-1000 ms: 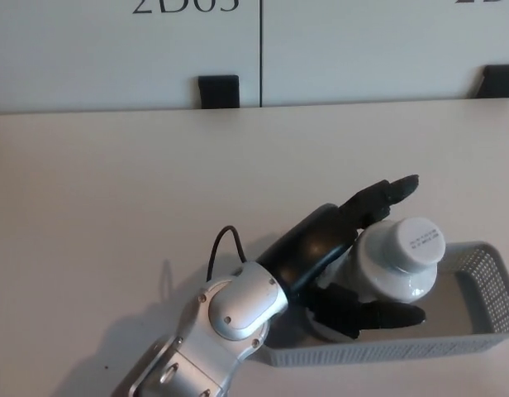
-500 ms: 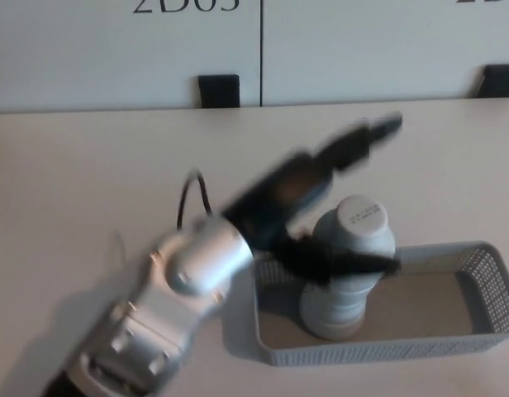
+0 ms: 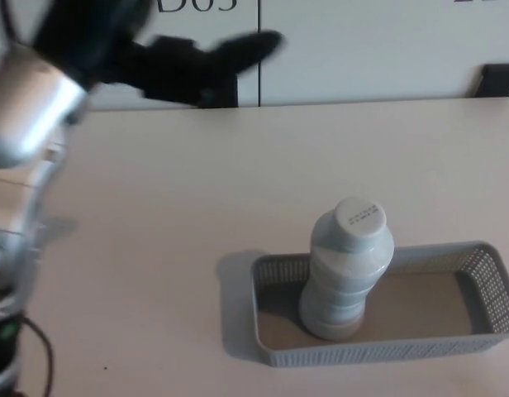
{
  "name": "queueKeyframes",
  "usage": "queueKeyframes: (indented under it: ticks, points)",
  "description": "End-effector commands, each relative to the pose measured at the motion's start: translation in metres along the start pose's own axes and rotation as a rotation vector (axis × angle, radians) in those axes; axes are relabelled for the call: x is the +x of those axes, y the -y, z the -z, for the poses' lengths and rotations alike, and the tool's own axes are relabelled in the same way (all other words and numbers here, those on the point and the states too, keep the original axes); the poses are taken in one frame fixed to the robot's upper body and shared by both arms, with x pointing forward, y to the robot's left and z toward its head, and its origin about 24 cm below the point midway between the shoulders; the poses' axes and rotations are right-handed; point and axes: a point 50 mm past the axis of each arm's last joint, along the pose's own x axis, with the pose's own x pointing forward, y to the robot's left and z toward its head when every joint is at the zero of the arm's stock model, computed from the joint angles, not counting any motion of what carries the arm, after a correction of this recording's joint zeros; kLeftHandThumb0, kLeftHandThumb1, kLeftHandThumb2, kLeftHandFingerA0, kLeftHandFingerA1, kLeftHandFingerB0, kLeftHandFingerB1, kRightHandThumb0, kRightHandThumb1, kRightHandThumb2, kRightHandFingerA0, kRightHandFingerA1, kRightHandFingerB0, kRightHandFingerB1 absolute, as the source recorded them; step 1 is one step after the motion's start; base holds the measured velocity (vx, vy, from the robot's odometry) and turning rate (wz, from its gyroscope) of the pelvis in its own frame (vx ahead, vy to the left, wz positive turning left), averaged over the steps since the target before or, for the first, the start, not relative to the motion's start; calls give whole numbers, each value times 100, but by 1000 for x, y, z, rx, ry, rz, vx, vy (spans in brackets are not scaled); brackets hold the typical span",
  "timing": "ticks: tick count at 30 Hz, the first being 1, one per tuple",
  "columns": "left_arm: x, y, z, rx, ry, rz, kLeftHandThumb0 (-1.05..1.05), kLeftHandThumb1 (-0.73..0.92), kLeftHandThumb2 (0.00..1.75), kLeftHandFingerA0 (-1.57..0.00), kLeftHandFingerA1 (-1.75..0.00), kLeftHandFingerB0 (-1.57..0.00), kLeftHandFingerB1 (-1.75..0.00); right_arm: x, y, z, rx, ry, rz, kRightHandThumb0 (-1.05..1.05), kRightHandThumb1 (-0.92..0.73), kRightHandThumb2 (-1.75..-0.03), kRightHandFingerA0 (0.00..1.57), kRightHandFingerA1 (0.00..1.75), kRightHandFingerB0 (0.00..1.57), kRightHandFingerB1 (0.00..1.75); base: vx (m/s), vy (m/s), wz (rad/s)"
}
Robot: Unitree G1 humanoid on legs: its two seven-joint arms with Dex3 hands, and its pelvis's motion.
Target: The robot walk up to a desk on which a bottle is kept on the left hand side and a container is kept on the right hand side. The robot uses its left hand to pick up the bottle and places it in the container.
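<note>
The black left hand has let go and lifted away toward the desk's far left corner, fingers apart and empty, leaving the white plastic bottle upright in the left end of the grey mesh container, so the placing looks done.

Pale beige desk with a grey mesh container at its right.

Office, pale desk, numbered grey partition panels with black brackets

White bottle upright inside grey mesh container, left end.
</note>
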Motion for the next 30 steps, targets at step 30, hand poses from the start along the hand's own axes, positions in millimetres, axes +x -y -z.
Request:
queueKeyframes:
  ticks: [30]
  points:
    - [-505, -74, 136, -223, -1545, -1234, -70, 42, 77, -5, -43, -9, -35, -18, 22, 7, 10, -12, 97, -71, -43, -84, 5, 18, 6, 13, 0, 0, 0]
